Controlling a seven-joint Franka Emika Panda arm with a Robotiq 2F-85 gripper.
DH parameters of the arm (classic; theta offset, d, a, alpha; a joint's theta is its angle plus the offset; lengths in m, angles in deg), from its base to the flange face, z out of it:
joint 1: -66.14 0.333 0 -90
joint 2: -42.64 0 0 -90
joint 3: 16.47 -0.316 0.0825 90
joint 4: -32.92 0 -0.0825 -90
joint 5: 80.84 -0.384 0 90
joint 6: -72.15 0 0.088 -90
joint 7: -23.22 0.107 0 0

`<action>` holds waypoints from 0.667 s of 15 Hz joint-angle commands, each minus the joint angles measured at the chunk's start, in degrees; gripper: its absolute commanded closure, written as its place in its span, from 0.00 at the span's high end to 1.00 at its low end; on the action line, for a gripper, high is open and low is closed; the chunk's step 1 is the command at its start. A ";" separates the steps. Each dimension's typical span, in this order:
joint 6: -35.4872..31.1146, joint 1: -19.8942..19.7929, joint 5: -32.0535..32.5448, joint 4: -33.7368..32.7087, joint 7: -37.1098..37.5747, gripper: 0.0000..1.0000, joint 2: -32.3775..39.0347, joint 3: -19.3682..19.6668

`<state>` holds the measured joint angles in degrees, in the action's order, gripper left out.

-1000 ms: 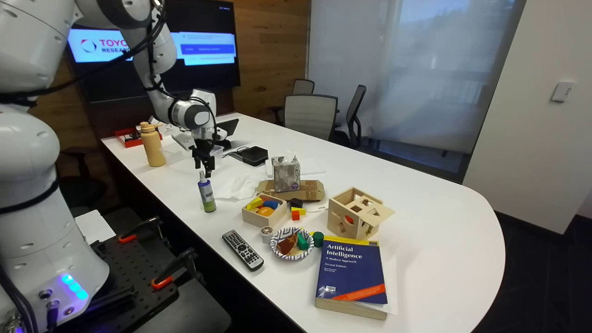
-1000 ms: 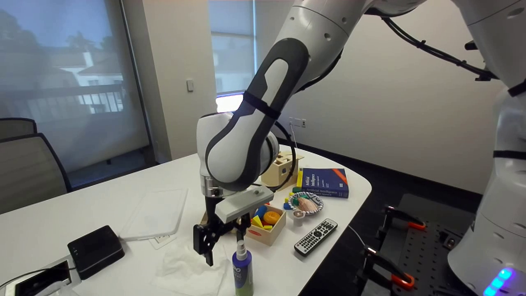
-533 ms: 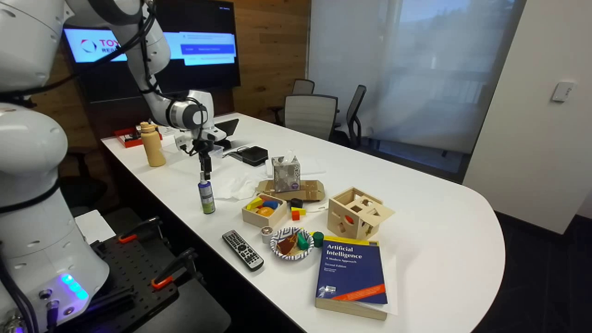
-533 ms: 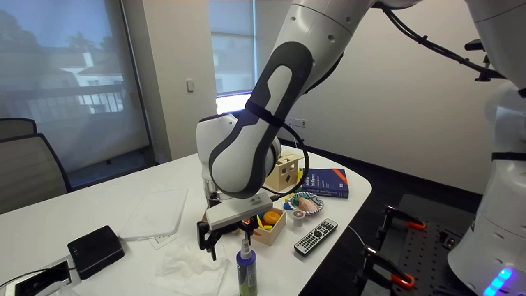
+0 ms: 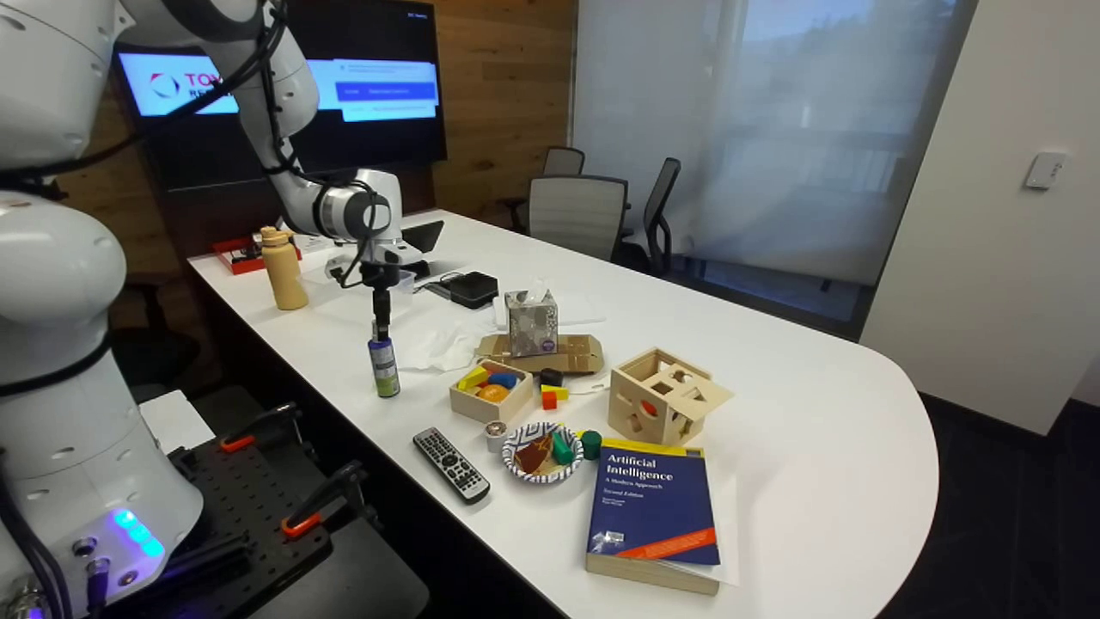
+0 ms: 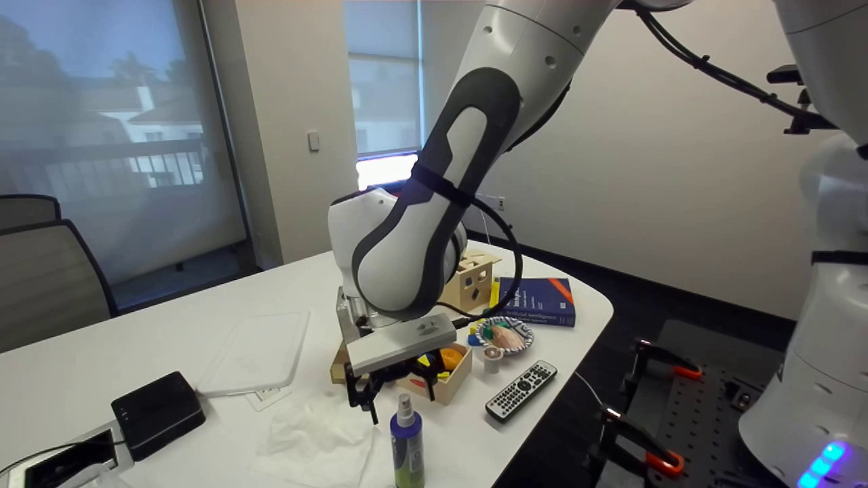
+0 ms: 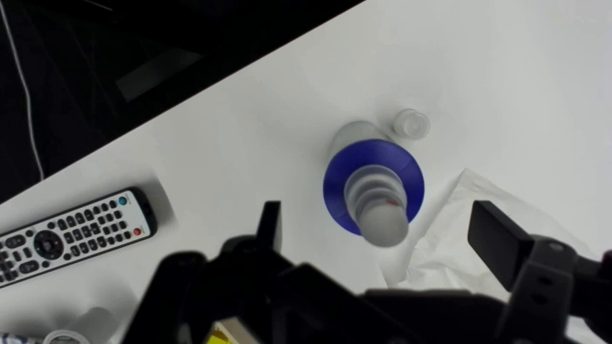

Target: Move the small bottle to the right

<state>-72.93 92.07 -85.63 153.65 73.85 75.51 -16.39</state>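
- Left in the wrist view, a black finger (image 7: 271,224) of the gripper (image 7: 382,229) stands clear of the small bottle (image 7: 375,186); the gripper is spread wide and has hold of nothing.
- Next, in the gap, the small bottle shows from above: a whitish spray top, a red fleck near its tip, and a deep blue shoulder around it.
- Just beside its base sits a small clear cap (image 7: 412,124).
- Farther right, the opposite finger hangs over a crumpled white tissue (image 7: 449,239), also apart from the small bottle.
- Left in an exterior view, a wall screen (image 5: 378,129) carries red capitals beginning "TO", with "RE" below; what follows is hidden.
- Right of that, the small bottle stands upright on the white table (image 5: 799,413), near the edge; its wrap goes from blue-purple down to green, the print too small to read.
- Well to the right, a blue book (image 5: 657,507) reads "Artificial Intelligence", "A Modern Approach", "Second Edition".
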 commanded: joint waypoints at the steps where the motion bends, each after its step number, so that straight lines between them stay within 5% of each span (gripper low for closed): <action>1: 2.65 -1.61 0.18 1.62 1.13 1.00 -2.61 -1.47; 4: 2.41 -2.31 -0.06 1.58 0.64 1.00 -2.32 -2.17; 6: 1.85 -2.66 -0.11 1.58 0.10 0.88 -2.11 -2.51; 8: 1.34 -3.02 -0.09 1.66 -0.21 0.64 -1.88 -2.71; 10: 1.26 -3.15 -0.08 1.88 -0.19 0.54 -2.00 -2.81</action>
<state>-71.75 90.31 -85.66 153.82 73.91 75.23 -18.07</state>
